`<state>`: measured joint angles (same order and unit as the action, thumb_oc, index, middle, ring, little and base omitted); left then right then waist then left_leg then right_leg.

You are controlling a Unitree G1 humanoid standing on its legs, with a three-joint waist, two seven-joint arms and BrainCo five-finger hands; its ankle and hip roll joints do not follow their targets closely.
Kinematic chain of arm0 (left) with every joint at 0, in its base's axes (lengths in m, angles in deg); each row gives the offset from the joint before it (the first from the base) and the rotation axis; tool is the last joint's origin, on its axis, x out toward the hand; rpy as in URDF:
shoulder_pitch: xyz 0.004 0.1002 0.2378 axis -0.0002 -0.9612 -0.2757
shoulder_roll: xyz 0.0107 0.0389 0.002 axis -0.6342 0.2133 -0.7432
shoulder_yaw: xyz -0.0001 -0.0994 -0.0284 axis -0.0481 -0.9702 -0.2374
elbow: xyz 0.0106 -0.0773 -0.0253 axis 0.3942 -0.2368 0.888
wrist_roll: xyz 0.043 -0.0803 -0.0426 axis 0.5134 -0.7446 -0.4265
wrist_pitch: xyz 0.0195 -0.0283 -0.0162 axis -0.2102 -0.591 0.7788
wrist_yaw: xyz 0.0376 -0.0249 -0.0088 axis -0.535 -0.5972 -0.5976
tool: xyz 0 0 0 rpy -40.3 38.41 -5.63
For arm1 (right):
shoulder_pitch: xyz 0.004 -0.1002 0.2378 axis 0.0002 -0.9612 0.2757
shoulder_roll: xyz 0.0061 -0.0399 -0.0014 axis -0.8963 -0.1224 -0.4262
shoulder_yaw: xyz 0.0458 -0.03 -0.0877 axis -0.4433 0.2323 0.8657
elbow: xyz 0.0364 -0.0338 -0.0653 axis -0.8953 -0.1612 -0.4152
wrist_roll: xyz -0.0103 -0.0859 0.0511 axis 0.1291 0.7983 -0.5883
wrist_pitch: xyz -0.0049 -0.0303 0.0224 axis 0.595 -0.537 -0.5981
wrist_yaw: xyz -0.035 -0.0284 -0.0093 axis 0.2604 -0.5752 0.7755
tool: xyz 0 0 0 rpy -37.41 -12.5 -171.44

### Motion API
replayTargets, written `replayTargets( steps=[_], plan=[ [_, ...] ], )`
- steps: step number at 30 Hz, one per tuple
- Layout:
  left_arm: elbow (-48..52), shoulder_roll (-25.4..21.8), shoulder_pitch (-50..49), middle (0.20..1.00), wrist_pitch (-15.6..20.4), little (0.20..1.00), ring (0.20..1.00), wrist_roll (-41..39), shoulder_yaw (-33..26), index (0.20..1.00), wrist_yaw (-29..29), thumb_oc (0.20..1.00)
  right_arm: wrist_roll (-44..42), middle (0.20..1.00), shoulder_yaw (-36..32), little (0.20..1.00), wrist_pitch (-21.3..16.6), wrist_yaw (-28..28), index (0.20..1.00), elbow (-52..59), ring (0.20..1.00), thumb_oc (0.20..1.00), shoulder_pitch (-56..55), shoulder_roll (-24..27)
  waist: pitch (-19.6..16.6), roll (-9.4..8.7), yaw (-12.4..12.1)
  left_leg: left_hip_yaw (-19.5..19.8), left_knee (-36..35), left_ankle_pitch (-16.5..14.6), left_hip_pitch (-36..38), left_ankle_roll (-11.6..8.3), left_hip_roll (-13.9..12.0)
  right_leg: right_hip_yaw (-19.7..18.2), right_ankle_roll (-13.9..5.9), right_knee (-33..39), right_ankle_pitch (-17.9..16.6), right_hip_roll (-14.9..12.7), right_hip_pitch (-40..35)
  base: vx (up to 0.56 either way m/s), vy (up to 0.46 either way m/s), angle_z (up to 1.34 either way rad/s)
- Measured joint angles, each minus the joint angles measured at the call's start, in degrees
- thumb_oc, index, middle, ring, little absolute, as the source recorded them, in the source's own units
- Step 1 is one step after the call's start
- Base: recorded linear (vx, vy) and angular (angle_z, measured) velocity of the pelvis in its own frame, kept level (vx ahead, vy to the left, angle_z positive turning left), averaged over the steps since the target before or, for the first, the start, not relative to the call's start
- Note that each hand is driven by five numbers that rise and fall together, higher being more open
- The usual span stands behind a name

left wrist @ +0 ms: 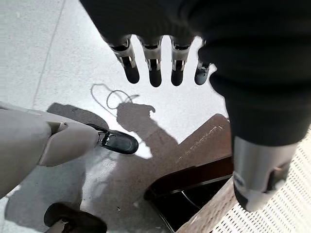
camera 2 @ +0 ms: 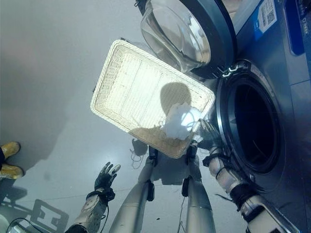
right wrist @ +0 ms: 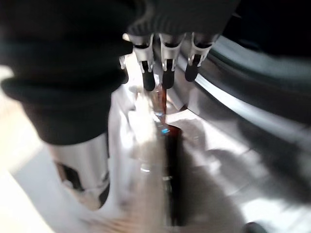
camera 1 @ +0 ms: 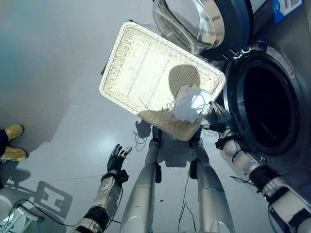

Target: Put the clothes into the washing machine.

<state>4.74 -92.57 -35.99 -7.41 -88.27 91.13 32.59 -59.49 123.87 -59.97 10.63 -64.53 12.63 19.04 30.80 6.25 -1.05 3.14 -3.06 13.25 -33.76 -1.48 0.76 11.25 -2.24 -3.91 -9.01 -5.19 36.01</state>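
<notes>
I have the shallow rectangular white wicker basket (camera 1: 146, 73) across the upper middle of the left eye view, and the one garment I can see, a crumpled white cloth (camera 1: 190, 103), sits in its lower right corner, just beside the open round drum of the dark grey washing machine (camera 1: 269, 109) at the right edge. The glass door (camera 1: 192, 22) hangs open at the top of the frame, above the basket's far corner.

My right hand (camera 1: 215, 118) is at the basket's rim next to the cloth. In the right wrist view its fingers (right wrist: 166, 73) look straight, and though that picture is smeared, the hand is open and pinches no fabric. My left hand (camera 1: 117, 156) hangs low in the lower left over bare floor, fingers spread, holding nothing.

My worry is a loose or partial catch: the cloth could slip off the basket edge onto the floor between the basket and the drum. A wide swing could also knock the basket's corner or the door.
</notes>
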Motion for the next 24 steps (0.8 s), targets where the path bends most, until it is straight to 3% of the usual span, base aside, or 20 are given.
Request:
replayTargets(
  steps=[5,9,17,20,21,24],
  plan=[
    [-0.24,-0.9,1.63,1.0,-0.58,1.0,1.0,0.51,1.9,1.0,1.08,1.0,0.61,1.0,1.67,1.0,3.74,5.09,1.0,-10.5,1.0,1.0,10.04,-2.7,-0.07,0.1,-2.59,1.84,0.92,0.04,-0.66,-1.4,-1.16,1.41,0.93,-1.52,0.88,1.02,0.28,0.02,-0.071,0.09],
    [-0.25,-0.97,1.4,1.0,-1.18,1.0,1.0,1.01,2.98,1.0,1.01,1.0,0.61,1.0,2.79,1.0,6.17,6.7,1.0,-10.82,1.0,1.0,10.69,-1.92,-0.09,0.12,-3.49,4.0,2.42,-0.46,-2.19,-2.02,-1.79,2.34,2.34,-3.58,2.32,1.72,1.0,0.02,-0.044,0.22],
    [0.54,-1.05,1.47,1.0,-1.98,1.0,1.0,1.05,3.44,1.0,0.89,1.0,-1.25,1.0,2.82,1.0,8.24,7.98,1.0,-9.66,1.0,1.0,10.88,-2.01,-0.14,0.13,-4.59,4.03,2.73,-0.4,-4.12,-2.96,-2.33,2.59,2.88,-5.35,3.36,1.95,3.59,0.0,-0.003,0.01],
    [2.01,-1.06,1.57,1.0,-2.22,1.0,1.0,1.08,3.44,1.0,0.52,1.0,-15.2,1.0,0.35,1.0,8.41,7.44,1.0,-7.25,1.0,1.0,8.77,-2.29,-0.13,0.12,-4.53,3.99,2.72,-0.35,-3.99,-2.91,-2.27,2.59,2.72,-5.77,3.74,1.87,3.63,0.0,0.024,0.02],
    [2.01,-1.06,1.57,1.0,-2.22,1.0,1.0,1.08,3.44,1.0,0.52,1.0,-15.2,1.0,0.35,1.0,8.41,7.44,1.0,-7.25,1.0,1.0,8.77,-2.29,-0.13,0.12,-4.53,3.99,2.72,-0.35,-3.99,-2.91,-2.27,2.59,2.72,-5.77,3.74,1.87,3.63,0.01,0.05,0.09],
    [4.6,-1.02,1.62,1.0,-2.27,1.0,1.0,1.12,3.45,1.0,-0.26,1.0,-28.93,1.0,-9.87,1.0,5.02,5.63,1.0,-1.18,1.0,1.0,0.2,-4.64,-0.12,0.09,-3.66,3.22,3.44,-0.35,-3.79,-2.68,-1.88,2.62,2.59,-9.08,6.12,1.06,3.94,0.0,0.067,0.19]
  ],
)
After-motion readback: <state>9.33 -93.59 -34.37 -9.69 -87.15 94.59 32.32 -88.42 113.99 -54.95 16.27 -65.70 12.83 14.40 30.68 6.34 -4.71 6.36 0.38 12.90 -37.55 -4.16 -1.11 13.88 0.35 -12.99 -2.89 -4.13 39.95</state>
